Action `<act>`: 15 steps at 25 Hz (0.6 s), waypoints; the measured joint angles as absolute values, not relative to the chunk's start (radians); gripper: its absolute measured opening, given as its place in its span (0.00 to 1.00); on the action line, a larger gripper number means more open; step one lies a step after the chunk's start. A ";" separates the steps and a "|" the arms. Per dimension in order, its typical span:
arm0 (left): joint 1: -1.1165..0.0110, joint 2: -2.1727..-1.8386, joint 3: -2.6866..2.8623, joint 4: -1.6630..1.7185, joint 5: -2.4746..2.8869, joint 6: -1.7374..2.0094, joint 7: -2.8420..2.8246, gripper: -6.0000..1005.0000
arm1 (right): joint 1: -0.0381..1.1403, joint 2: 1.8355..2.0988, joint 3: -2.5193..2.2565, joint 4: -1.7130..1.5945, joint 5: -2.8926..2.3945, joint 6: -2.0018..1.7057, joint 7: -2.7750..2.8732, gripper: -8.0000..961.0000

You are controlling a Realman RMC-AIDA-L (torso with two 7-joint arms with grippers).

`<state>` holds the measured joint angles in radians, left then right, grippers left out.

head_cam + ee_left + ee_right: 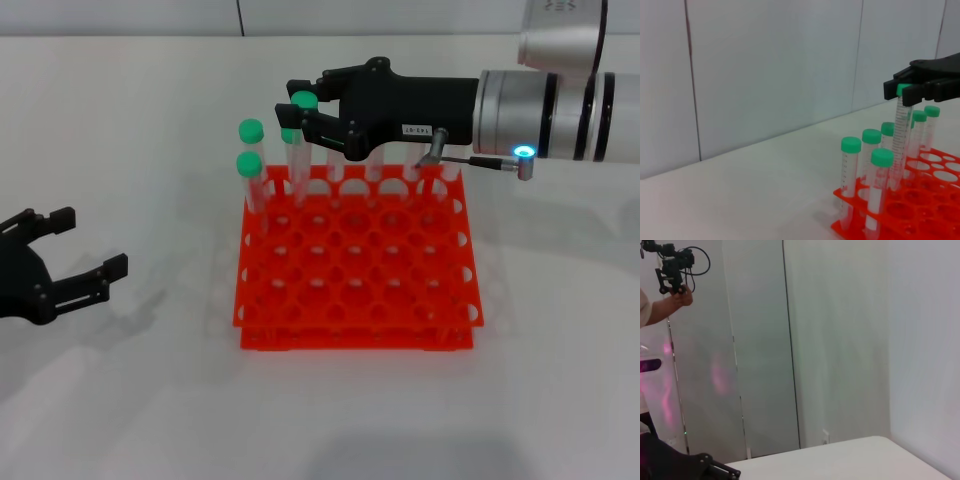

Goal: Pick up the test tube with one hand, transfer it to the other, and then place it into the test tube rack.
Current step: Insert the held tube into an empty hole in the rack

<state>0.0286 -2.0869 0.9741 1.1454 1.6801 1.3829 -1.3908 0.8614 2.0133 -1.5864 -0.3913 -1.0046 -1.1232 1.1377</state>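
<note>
My right gripper point(303, 108), black with a white label, is over the back left part of the orange-red test tube rack point(355, 300). It is shut on the green cap of a test tube point(297, 160) that stands upright with its lower end at the second row from the back. The left wrist view shows the same: right gripper point(910, 90), tube point(898, 135), rack point(920, 200). My left gripper point(90, 243) is open and empty, low over the table well left of the rack.
Several other green-capped tubes point(250, 150) stand along the rack's back and left side, some hidden behind the right gripper; they also show in the left wrist view point(850, 170). A person's hand point(677, 297) holds a camera rig by the wall.
</note>
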 joint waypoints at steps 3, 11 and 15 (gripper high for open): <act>0.021 -2.087 0.974 1.140 1.679 1.383 -1.391 0.88 | 0.860 2.015 -1.586 -0.390 -1.010 -1.113 1.137 0.29; 0.003 -2.085 0.974 1.120 1.667 1.383 -1.379 0.88 | 0.858 2.020 -1.586 -0.390 -1.029 -1.094 1.142 0.29; 0.001 -2.085 0.974 1.120 1.667 1.383 -1.379 0.88 | 0.856 2.023 -1.592 -0.392 -1.029 -1.093 1.142 0.29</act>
